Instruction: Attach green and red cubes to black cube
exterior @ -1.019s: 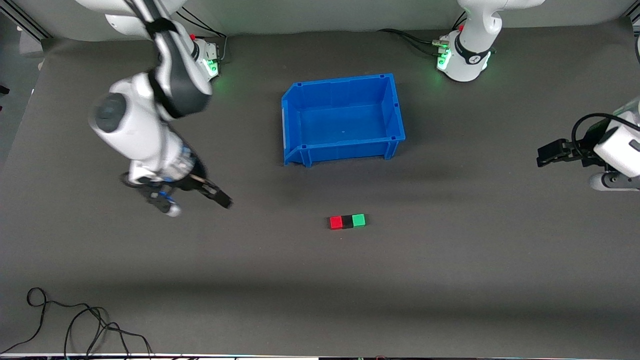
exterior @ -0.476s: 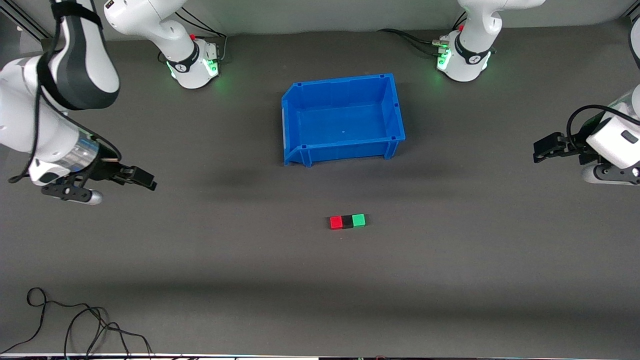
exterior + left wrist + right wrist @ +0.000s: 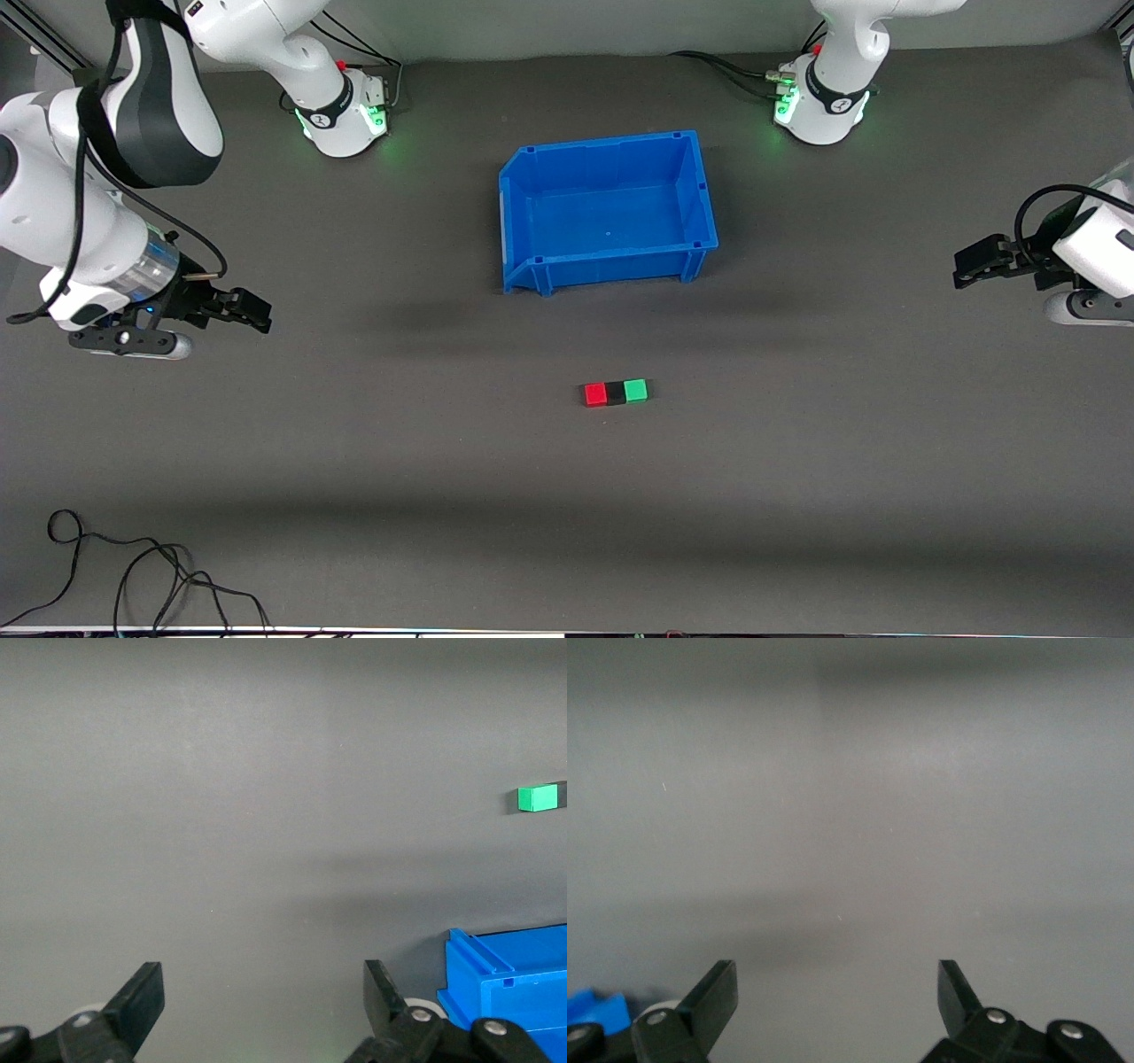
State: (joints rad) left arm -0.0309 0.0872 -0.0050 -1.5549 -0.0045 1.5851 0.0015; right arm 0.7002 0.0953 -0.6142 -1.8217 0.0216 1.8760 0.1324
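A red cube (image 3: 595, 394), a small black cube (image 3: 616, 392) and a green cube (image 3: 635, 391) lie touching in one row on the table, nearer to the front camera than the blue bin (image 3: 532, 213). The black cube is in the middle. My right gripper (image 3: 257, 312) is open and empty at the right arm's end of the table. My left gripper (image 3: 961, 270) is open and empty at the left arm's end. The green cube (image 3: 538, 798) shows in the left wrist view. The right wrist view shows open jaws over bare table.
The blue bin stands empty in the middle of the table, toward the arms' bases; its corner shows in the left wrist view (image 3: 509, 988). A loose black cable (image 3: 133, 576) lies at the table's front edge near the right arm's end.
My right arm has swung away from the cubes to its own end of the table. My left gripper has shifted slightly at its end. The cubes have not moved.
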